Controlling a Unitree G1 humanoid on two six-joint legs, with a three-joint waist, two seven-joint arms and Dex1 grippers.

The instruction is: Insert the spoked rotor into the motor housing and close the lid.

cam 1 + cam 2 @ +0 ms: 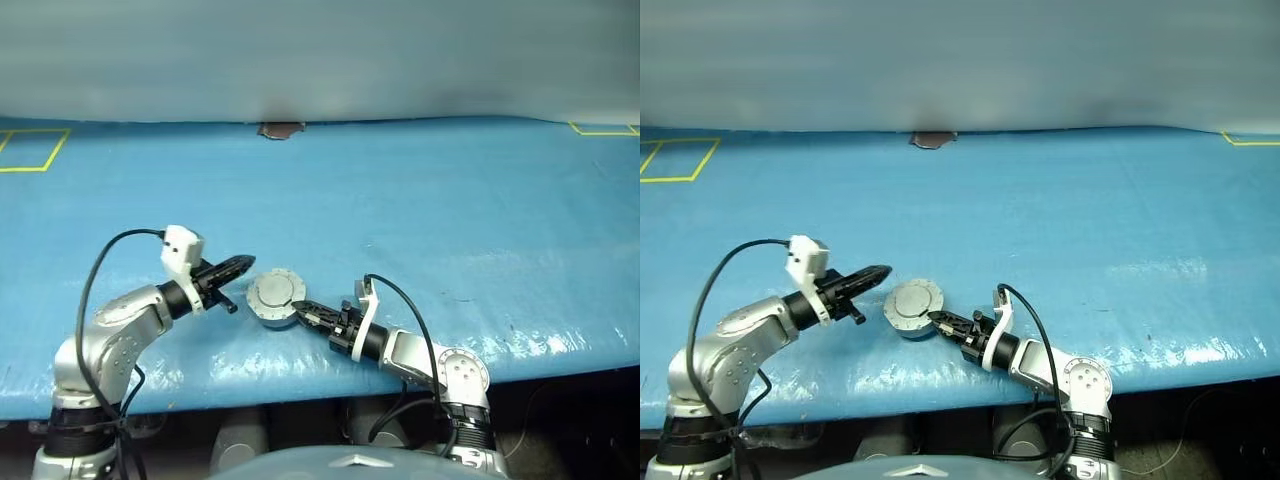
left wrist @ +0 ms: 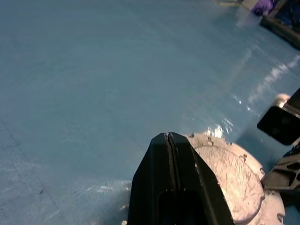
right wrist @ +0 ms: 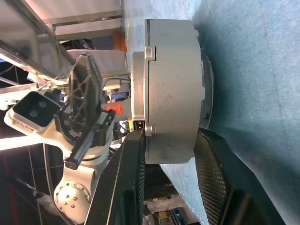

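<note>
Down at the near edge of the blue table (image 1: 420, 200), the right gripper (image 1: 303, 309) reaches in level from the right, and its fingers (image 3: 133, 187) pinch the motor housing (image 3: 171, 89) from top to bottom, one finger over its top rim and one under it, clamped on it by the look of the right wrist view. Now the housing itself: it sits on the table between the two arms, close to the front edge, and the lid (image 1: 276, 290) lies flat on top, pale face up with its notched rim showing all round. No spoked rotor anywhere on the table (presumably it's inside already, though nothing here lets me confirm that).

Over on the other side, the left gripper (image 1: 246, 263) hangs just beside the lid, slightly above it, fingers pressed tight together and carrying nothing. It is not touching the lid.

My read: the lid is already on, but there's more handling to come. What's next? Likely those closed left fingers open and take hold of the housing alongside the right hand, then the two arms lift it off the table.
</note>
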